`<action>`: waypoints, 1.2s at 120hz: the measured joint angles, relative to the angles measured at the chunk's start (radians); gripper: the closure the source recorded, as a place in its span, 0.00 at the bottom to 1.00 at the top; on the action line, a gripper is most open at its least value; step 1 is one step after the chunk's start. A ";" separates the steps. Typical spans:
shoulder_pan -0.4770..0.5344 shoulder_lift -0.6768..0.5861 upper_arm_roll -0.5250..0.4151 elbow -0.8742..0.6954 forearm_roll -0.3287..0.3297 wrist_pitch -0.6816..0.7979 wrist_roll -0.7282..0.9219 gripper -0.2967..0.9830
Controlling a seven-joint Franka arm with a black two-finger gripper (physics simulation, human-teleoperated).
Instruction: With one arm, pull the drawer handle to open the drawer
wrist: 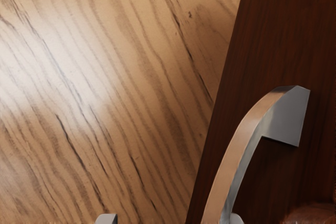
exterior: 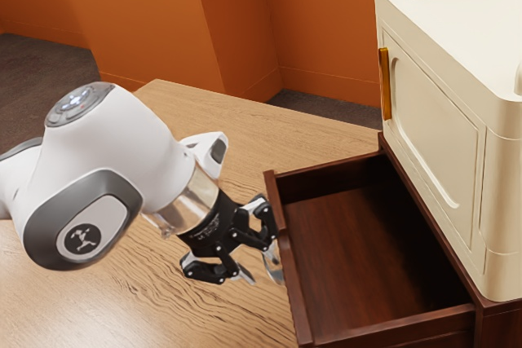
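The table point(exterior: 236, 140) spans your scene; at the exterior view's right stands the cream cabinet point(exterior: 440, 128). Below it, the drawer point(exterior: 351, 258) is open toward your gripper point(exterior: 259, 260), its fingers apart. Note the handle point(wrist: 231, 161) on the drawer's front, between them, just beside one fingertip point(wrist: 236, 219).

We're indoors, folks, home or office too close to call: orange walls point(exterior: 147, 6), dark floor point(exterior: 41, 63) and a wood-grained table point(exterior: 306, 134).
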 joint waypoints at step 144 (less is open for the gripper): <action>0.356 0.245 -0.057 0.731 0.106 -0.691 -0.147 0.28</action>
